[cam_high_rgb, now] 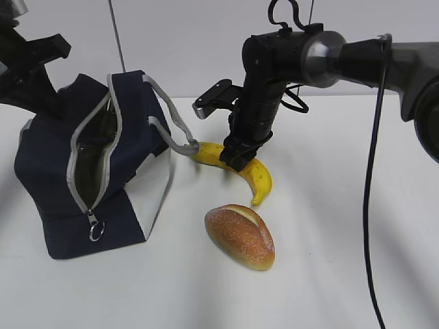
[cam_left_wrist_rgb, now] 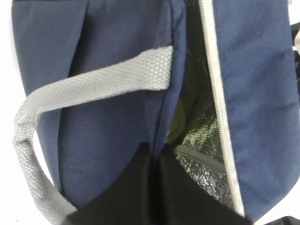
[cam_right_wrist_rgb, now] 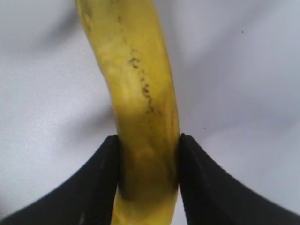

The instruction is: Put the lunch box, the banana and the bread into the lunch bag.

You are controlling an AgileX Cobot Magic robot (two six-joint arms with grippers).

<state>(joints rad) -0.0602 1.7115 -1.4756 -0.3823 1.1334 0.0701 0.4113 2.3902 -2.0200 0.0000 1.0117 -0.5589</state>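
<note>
Right gripper [cam_right_wrist_rgb: 148, 154]: both black fingers [cam_right_wrist_rgb: 101, 187] pressed flush against the sides of the banana [cam_right_wrist_rgb: 140, 93], no gap visible either side in the right wrist view. Clenched on the fruit at roughly mid-length. Ext. view shows the same gripper [cam_high_rgb: 240, 156] coming down from the upper right of the frame onto the banana [cam_high_rgb: 257, 179], which lies on the white table [cam_high_rgb: 329, 274] at frame centre; whether the fruit has left the surface cannot be told.

Left gripper [cam_left_wrist_rgb: 152, 187]: fingers closed together at the bottom centre of the left wrist view, pinching the navy fabric at the rim of the lunch bag [cam_left_wrist_rgb: 108, 131] beside the zip opening. Silver lining visible inside; a pale green item shows in the gap, likely the lunch box [cam_left_wrist_rgb: 179, 117], mostly hidden.

Lunch bag [cam_high_rgb: 55, 171]: left side of ext. view, on the table, zip open, ring pull hanging at the lower end, grey handle drooping toward the banana's stem end.

Bread [cam_high_rgb: 240, 236]: lower centre of ext. view, on the table, just below the banana tip, apart from it and the bag.
</note>
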